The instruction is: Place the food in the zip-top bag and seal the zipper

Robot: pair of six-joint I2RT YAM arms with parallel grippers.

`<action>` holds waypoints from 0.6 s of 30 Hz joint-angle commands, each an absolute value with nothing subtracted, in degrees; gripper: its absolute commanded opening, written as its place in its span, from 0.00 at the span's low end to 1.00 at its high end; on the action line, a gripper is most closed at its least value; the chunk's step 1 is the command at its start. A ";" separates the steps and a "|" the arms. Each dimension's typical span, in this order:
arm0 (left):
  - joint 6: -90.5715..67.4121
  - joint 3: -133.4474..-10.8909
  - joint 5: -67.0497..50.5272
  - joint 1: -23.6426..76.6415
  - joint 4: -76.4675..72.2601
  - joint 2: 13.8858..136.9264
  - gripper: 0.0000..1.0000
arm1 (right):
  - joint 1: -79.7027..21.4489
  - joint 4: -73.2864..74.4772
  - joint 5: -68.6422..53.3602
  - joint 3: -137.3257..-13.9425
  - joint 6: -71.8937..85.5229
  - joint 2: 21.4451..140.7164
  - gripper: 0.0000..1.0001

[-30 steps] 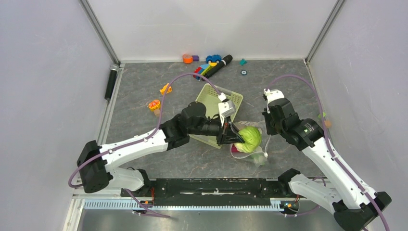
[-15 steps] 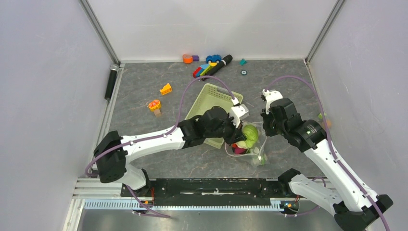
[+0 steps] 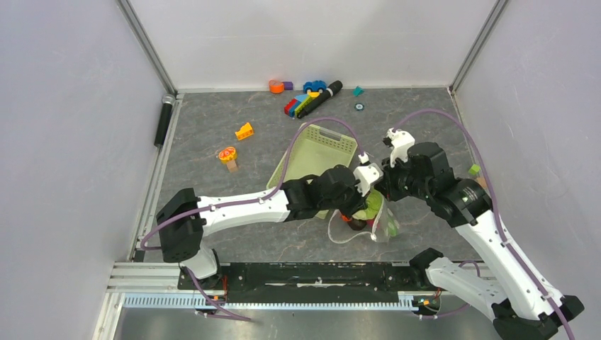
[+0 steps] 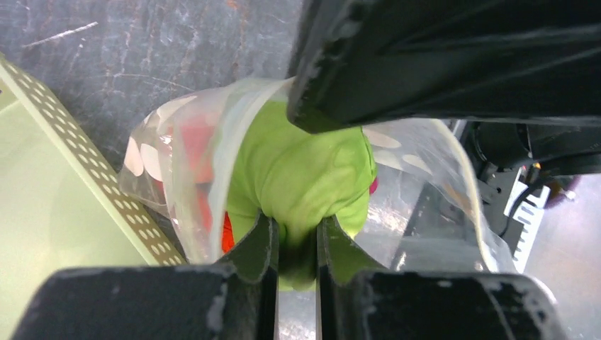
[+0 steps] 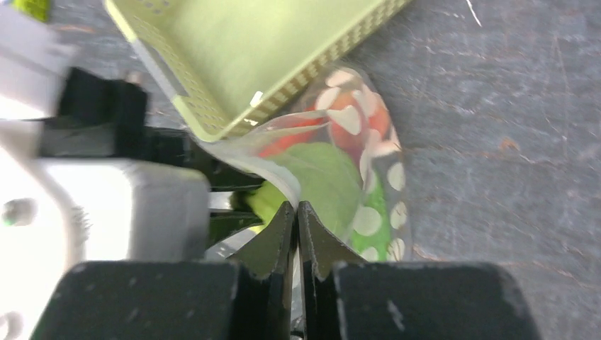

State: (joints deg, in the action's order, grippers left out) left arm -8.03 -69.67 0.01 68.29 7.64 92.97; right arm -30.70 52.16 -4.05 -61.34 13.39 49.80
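The left gripper (image 4: 296,237) pinches the cabbage (image 4: 298,166) between its fingers, low in the left wrist view. It holds the cabbage in the open mouth of the bag (image 4: 159,134). The cabbage is partly inside and not yet let go.

The right gripper (image 5: 296,212) has its fingers pressed together on the upper edge of the bag, in the middle of the right wrist view. I judge that it lifts this edge so the floppy mouth is wide enough for the round cabbage, because the film would otherwise fold shut. Some red food (image 4: 195,152) is already in the bag, seen through the film at the left of the cabbage. The mouth is open, so the sealing is not yet done.

In the top view all of this is at the centre right of the frame. The basket (image 5: 234,49) lies just beside the bag, at its upper left, and perhaps touches it. The two grippers are very near each other at the mouth, so the left fingers have little room to spread. The blocks (image 3: 306,99) at the top of the frame are well apart and hinder nothing.
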 commanded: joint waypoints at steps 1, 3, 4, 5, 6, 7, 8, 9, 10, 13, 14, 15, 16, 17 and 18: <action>-7.11 -71.48 5.07 68.57 8.11 93.89 0.05 | -31.02 46.88 -14.24 -65.29 15.37 47.91 0.09; -8.64 -70.96 7.66 68.56 7.83 93.85 0.06 | -31.02 46.53 -14.64 -66.02 16.01 47.60 0.07; -9.28 -70.78 9.03 68.59 7.79 93.82 0.06 | -31.03 46.67 -14.66 -66.38 16.15 47.50 0.07; -9.80 -70.75 9.80 68.60 7.86 93.73 0.07 | -31.03 46.67 -14.70 -66.66 16.28 47.42 0.07; -10.14 -70.76 10.03 68.56 8.12 93.62 0.10 | -31.01 46.68 -14.82 -66.88 16.36 47.26 0.07; -10.43 -70.83 9.99 68.58 8.40 93.36 0.16 | -31.03 46.67 -14.72 -67.01 16.45 47.20 0.07; -10.61 -70.76 9.58 68.56 8.61 93.06 0.21 | -31.01 46.67 -14.67 -66.99 16.50 47.11 0.07; -10.72 -70.55 8.61 68.55 8.72 92.46 0.27 | -31.05 46.67 -14.28 -66.82 16.51 47.01 0.07; -10.70 -70.20 7.39 68.56 8.62 91.76 0.33 | -30.99 46.71 -13.67 -66.55 16.39 46.89 0.07; -9.97 -68.36 0.48 68.67 7.05 88.44 0.45 | -30.98 46.58 -10.02 -65.05 16.31 46.43 0.07; -10.18 -67.51 -1.38 68.65 6.45 86.99 0.51 | -31.02 46.54 -8.86 -64.52 16.24 46.26 0.07; -10.27 -66.67 -2.60 68.64 5.74 85.51 0.59 | -31.02 46.46 -7.39 -63.75 16.19 46.02 0.07; -10.35 -65.93 -3.17 68.64 5.11 83.97 0.65 | -30.98 46.20 -6.46 -63.26 16.24 45.76 0.07; -10.45 -65.40 -3.51 68.69 4.57 82.68 0.74 | -31.02 45.91 -5.64 -62.66 15.97 45.55 0.07; -10.54 -64.78 -3.73 68.64 4.23 81.14 0.88 | -30.98 45.63 -5.00 -62.09 15.73 45.22 0.07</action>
State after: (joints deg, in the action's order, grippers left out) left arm -9.23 -66.22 0.82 68.60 9.39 88.82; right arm -30.76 49.67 -7.57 -63.44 15.68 46.78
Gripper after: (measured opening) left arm 0.712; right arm 0.074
